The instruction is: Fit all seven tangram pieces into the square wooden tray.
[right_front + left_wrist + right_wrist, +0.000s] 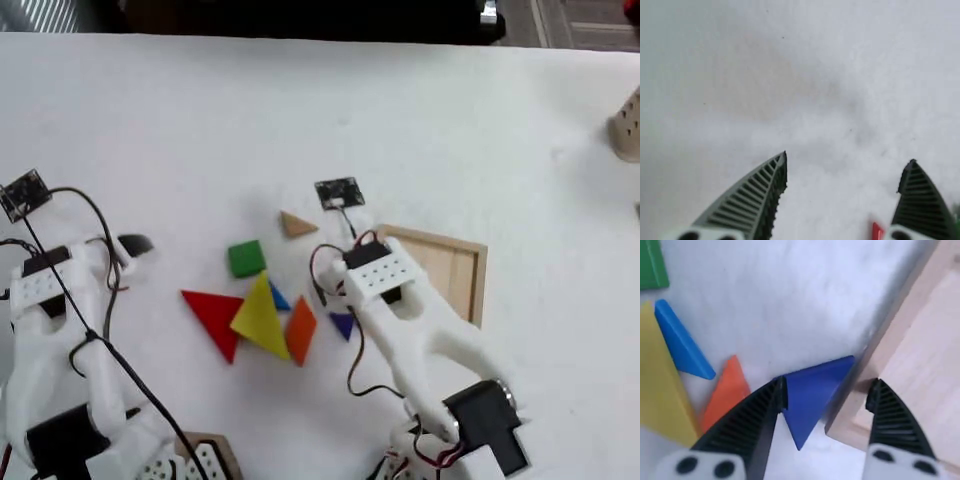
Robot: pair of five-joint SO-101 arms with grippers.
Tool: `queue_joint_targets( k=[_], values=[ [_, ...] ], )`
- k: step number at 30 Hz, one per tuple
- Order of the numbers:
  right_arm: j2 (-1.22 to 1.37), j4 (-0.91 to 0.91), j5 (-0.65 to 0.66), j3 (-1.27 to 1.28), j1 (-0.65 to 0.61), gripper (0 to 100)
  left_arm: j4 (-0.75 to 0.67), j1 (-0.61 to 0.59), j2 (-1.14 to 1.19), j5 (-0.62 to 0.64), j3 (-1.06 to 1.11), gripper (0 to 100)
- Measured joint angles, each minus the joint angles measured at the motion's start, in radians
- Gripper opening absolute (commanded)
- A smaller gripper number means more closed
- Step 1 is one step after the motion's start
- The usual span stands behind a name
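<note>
– Seven tangram pieces (301, 330): where are they?
– All outside the square wooden tray (455, 262), on the white table (200, 130). The high view shows the cluster at the tray's nine o'clock: green square (246, 258), red triangle (213, 316), yellow triangle (262, 318).
– And the wrist views?
– Closer: the right gripper (827, 387), jaws spread, straddles a dark blue triangle (810, 390) touching the tray's rim; the left gripper (848, 159) gapes over bare table. A dark band of room (300, 15) lies at twelve o'clock.
</note>
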Motion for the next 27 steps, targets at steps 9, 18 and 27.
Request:
queue_joint_targets(
  k=[9,18,27],
  values=[
    [0.0,-0.043,-0.132,0.0,-0.038,25.9,0.0,0.0,0.0,0.0,0.0,35],
    [-0.002,-0.095,-0.144,0.029,-0.11,25.8,0.0,0.0,0.0,0.0,0.0,35],
    [-0.021,-0.103,-0.144,0.063,-0.086,25.8,-0.029,0.002,0.0,0.0,0.0,35]
  ],
)
